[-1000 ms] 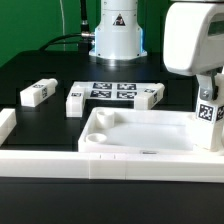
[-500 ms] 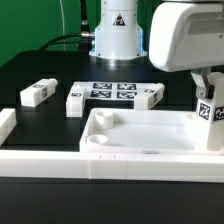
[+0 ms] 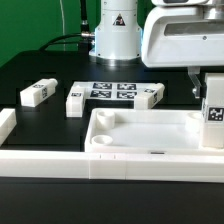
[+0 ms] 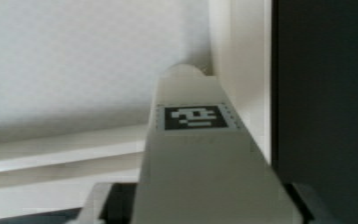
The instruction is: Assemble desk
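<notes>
A white leg (image 3: 213, 115) is shown clamped between the fingers (image 3: 194, 86). Its long axis is upright and its tag is turned to the camera, at the end of the top (image 3: 150, 128) on the exterior view's right. The top lies flat on the black tabletop (image 3: 30, 72), rim up, just behind the low border rail (image 3: 60, 162).

The coming move is judged to turn on 1 relation: the leg already stands in the corner socket at that end and is being screwed in, so the fingers must let go and turn back for a new grip. In the exterior view the leg's foot covers that socket's opening. The socket (image 3: 100, 143) at the opposite near corner is shown open.

The wrist view looks along the leg's length. The top's pale floor and rim are seen beyond its end, with dark tabletop beside the rim.

1 spare leg (image 3: 37, 93) lies well apart on the exterior view's left, and 2 more lie beside the tag plate in the middle.
</notes>
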Controlling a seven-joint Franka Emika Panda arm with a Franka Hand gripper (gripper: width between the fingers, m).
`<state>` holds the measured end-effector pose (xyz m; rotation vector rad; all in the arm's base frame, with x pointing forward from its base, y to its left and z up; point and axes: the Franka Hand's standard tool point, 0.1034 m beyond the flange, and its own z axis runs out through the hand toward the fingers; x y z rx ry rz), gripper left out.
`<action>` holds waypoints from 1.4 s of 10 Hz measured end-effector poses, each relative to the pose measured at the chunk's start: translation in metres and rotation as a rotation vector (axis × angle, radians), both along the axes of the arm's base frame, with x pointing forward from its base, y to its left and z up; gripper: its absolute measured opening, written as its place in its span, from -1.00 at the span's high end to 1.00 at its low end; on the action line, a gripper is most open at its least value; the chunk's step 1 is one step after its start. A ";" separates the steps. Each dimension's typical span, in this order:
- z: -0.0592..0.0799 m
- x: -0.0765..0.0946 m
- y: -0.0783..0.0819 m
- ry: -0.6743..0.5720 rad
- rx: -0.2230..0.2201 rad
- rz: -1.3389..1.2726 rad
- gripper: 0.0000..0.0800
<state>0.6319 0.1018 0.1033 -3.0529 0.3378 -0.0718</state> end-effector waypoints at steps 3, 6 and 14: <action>0.000 0.000 -0.001 0.017 0.012 -0.267 0.27; 0.000 -0.001 0.000 0.031 0.017 -0.467 0.27; -0.002 -0.006 0.014 0.009 -0.015 0.046 -0.62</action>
